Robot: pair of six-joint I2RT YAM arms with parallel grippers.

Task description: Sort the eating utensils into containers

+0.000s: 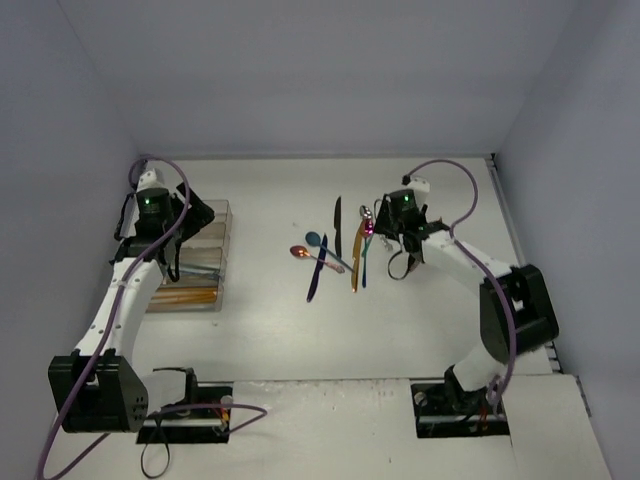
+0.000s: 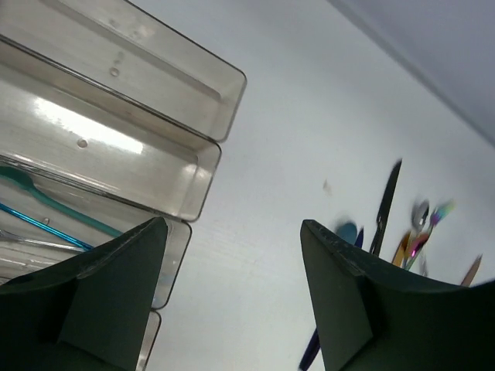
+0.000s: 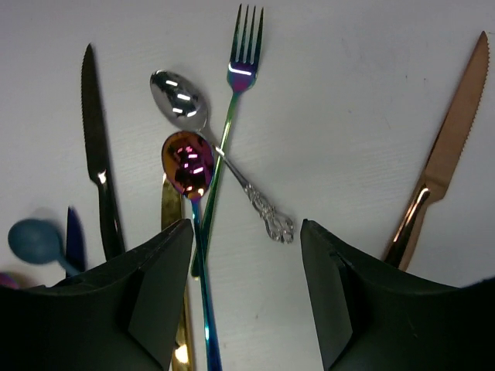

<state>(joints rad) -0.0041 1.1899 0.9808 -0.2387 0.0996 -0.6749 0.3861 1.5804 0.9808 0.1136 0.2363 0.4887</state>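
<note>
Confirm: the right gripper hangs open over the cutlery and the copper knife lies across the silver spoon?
No. The right wrist view shows the copper knife lying apart from the silver spoon; the iridescent fork crosses it. The right gripper does hang open above.

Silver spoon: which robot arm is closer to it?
Right. The right fingers hover just over the silver spoon handle; the left fingers are far away, by the clear tray.

table (image 1: 270,330): white
left: clear tray (image 1: 226,250), long compartments
centre-right: utensils (image 1: 355,268), loose cluster, some crossing, well apart from tray
</note>
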